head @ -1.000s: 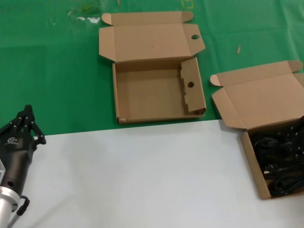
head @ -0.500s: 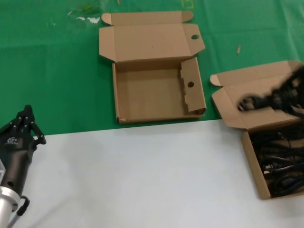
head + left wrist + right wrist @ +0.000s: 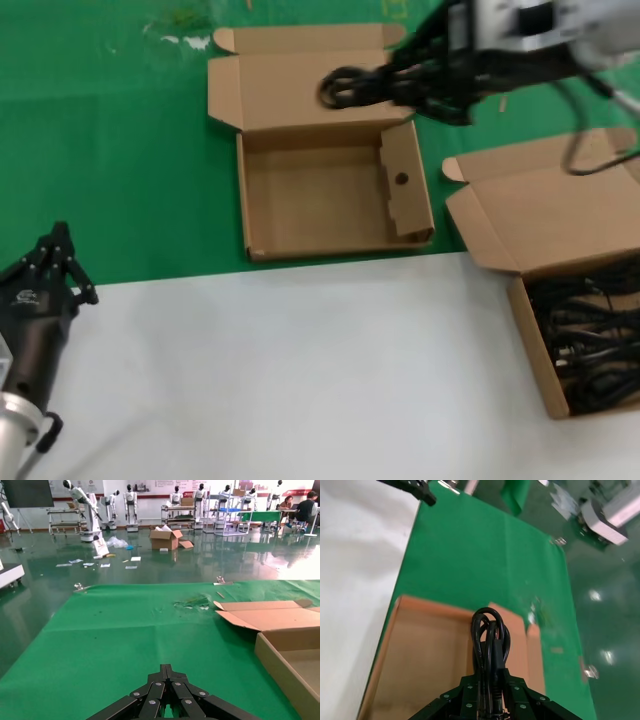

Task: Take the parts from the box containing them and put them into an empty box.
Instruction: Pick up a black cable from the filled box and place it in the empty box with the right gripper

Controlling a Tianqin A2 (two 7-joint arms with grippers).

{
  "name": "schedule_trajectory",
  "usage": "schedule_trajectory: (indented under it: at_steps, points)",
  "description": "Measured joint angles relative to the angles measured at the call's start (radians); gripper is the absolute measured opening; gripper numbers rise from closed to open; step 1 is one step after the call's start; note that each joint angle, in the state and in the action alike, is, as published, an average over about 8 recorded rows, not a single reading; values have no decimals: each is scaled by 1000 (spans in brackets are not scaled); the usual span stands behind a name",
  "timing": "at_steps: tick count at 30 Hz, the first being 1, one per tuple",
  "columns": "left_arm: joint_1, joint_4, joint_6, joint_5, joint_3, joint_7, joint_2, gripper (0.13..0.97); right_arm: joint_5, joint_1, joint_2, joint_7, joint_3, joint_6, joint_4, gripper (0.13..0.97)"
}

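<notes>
So the landmark here is the empty box [image 3: 322,205], a shallow squarish brown cardboard mailer with its hinged lid thrown back and a round hole in the upright side flap. It sits on the green cloth [image 3: 110,150], right at the edge where the pale grey table surface [image 3: 280,370] begins. Nothing is inside it yet as far as I can see — bare cardboard floor.

Off to the robot's right of that box, a little nearer the robot, is the box containing them [image 3: 560,300], another brown cardboard mailer with a plain lid. It's packed with a dark tangle of the parts [image 3: 590,340], so my read is the job has barely started, with plenty left to move.

The right gripper [image 3: 425,85] hangs above the far edge of the empty box, over the lid hinge, with its fingers clenched on one black power cable bundle [image 3: 352,88]. The left gripper [image 3: 52,262] is parked well to the robot's left of the empty box, fingers pressed together on nothing.

The cable itself — thin, glossy and black, looped into a tight narrow coil. In the right wrist view the loop [image 3: 490,635] sticks straight out past the fingertips, pinched at one end, so most of it hangs free.
</notes>
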Motion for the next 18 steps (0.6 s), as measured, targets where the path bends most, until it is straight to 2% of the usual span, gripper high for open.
schedule_trajectory:
  at_steps: [9,18]
  points:
    - [0,0,0,0,0,0,0,140,-75,31,-225,-125,-98,145,-303,210]
    - [0,0,0,0,0,0,0,140,-65,80,-396,-304,-116,295,-692,210]
